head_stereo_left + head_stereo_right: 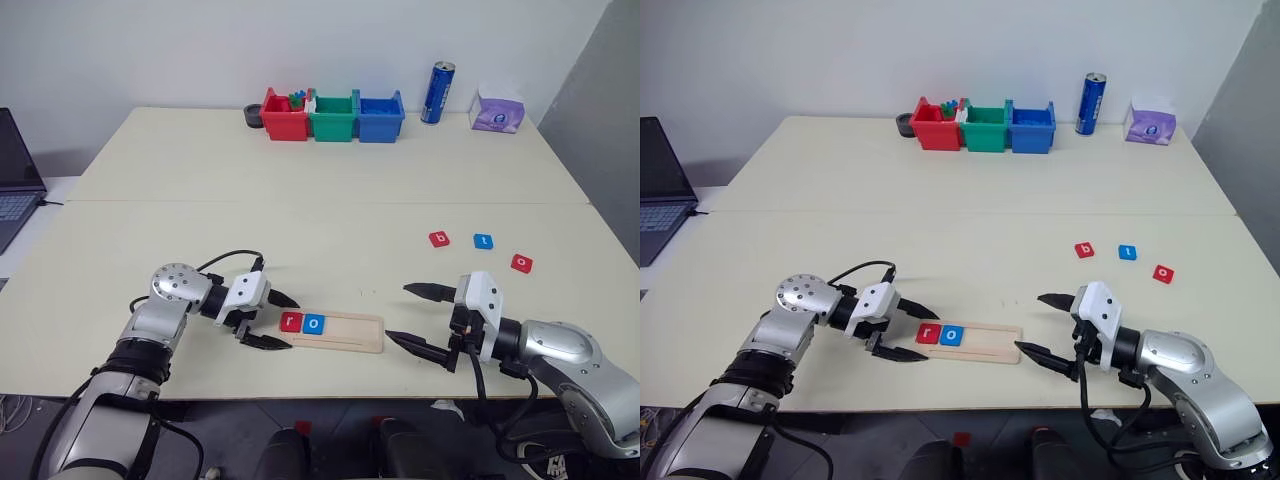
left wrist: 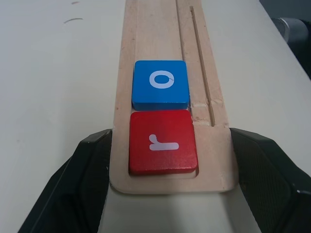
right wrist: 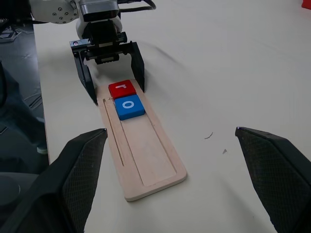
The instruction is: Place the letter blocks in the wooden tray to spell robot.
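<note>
The wooden tray (image 1: 350, 332) lies near the table's front edge. A red "r" block (image 2: 163, 141) and a blue "o" block (image 2: 160, 84) sit side by side at its left end. My left gripper (image 1: 292, 322) straddles that end, one finger pressed against each long side of the tray. My right gripper (image 1: 397, 312) hovers open and empty just off the tray's right end. Three loose blocks lie to the right: a red "b" (image 1: 439, 239), a blue "t" (image 1: 483, 241) and a red "o" (image 1: 521, 263).
Red (image 1: 285, 117), green (image 1: 333, 117) and blue (image 1: 380, 117) plastic bins line the far edge. A blue can (image 1: 437, 92) and a purple tissue pack (image 1: 497, 110) stand to their right. A laptop (image 1: 15, 180) sits off the table's left side.
</note>
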Tool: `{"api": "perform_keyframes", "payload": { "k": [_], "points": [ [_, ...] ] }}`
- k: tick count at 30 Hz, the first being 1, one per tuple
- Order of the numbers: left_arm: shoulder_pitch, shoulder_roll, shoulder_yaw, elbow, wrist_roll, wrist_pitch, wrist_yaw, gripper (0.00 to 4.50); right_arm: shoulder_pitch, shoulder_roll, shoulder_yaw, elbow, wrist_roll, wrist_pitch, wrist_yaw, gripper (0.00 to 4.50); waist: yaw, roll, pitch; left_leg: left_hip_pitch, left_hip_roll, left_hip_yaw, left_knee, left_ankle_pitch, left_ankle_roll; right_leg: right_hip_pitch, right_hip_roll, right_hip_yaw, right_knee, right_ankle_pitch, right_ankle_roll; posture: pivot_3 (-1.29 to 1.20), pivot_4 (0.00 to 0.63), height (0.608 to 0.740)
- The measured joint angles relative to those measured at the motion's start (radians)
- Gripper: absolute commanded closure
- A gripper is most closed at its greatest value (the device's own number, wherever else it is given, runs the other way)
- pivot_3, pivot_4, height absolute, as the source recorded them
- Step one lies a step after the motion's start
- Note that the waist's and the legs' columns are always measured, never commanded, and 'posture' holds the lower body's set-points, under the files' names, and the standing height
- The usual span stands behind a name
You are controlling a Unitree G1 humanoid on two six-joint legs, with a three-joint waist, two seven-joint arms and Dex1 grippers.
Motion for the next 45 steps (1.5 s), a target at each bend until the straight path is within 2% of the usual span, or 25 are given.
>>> {"api": "perform_keyframes", "payload": {
  "k": [15,27,28,29,38,45],
  "points": [
    [-0.009,-0.011,-0.001,0.011,0.005,0.017,0.096,1.12,0.000,0.000,0.001,0.017,-0.009,-0.022,0.006,0.00,0.000,0.000,0.000,0.000,0.000,0.000,0.000,0.000,0.000,0.000,0.000,0.000,0.000,0.000,0.000,0.00,0.150,0.740],
    [-0.015,-0.015,-0.002,0.023,0.010,0.011,0.100,1.12,0.000,0.000,0.001,0.017,-0.009,-0.022,0.008,0.00,0.001,0.000,0.000,0.000,0.000,0.000,0.000,0.000,0.000,0.000,0.000,0.000,0.000,0.000,0.000,0.00,0.150,0.740],
    [-0.015,-0.015,-0.002,0.023,0.009,0.011,0.100,0.40,0.000,0.000,0.001,0.017,-0.009,-0.022,0.008,0.00,0.000,0.000,0.000,0.000,0.000,0.000,0.000,0.000,0.000,0.000,0.000,0.000,0.000,0.000,0.000,0.00,0.150,0.740],
    [-0.018,-0.016,-0.002,0.023,0.007,0.012,0.100,0.08,0.000,0.000,0.001,0.017,-0.009,-0.022,0.008,0.00,0.001,0.000,0.000,0.000,0.000,0.000,0.000,0.000,0.000,0.000,0.000,0.000,0.000,0.000,0.000,0.00,0.150,0.740],
    [-0.021,-0.017,-0.002,0.023,0.003,0.018,0.071,0.08,0.000,0.000,0.001,0.017,-0.022,-0.022,0.010,0.00,0.000,0.000,0.000,0.000,0.000,0.000,0.000,0.000,0.000,0.000,0.000,0.000,0.000,0.000,0.000,0.00,0.150,0.740],
    [-0.025,0.025,0.003,0.013,-0.015,0.046,0.052,0.08,0.001,0.003,0.001,0.017,-0.035,-0.022,0.011,0.00,0.000,0.000,0.000,0.000,0.000,0.000,0.000,0.000,0.000,0.000,0.000,0.000,-0.001,0.000,0.000,0.00,0.150,0.740]
  ]
}}
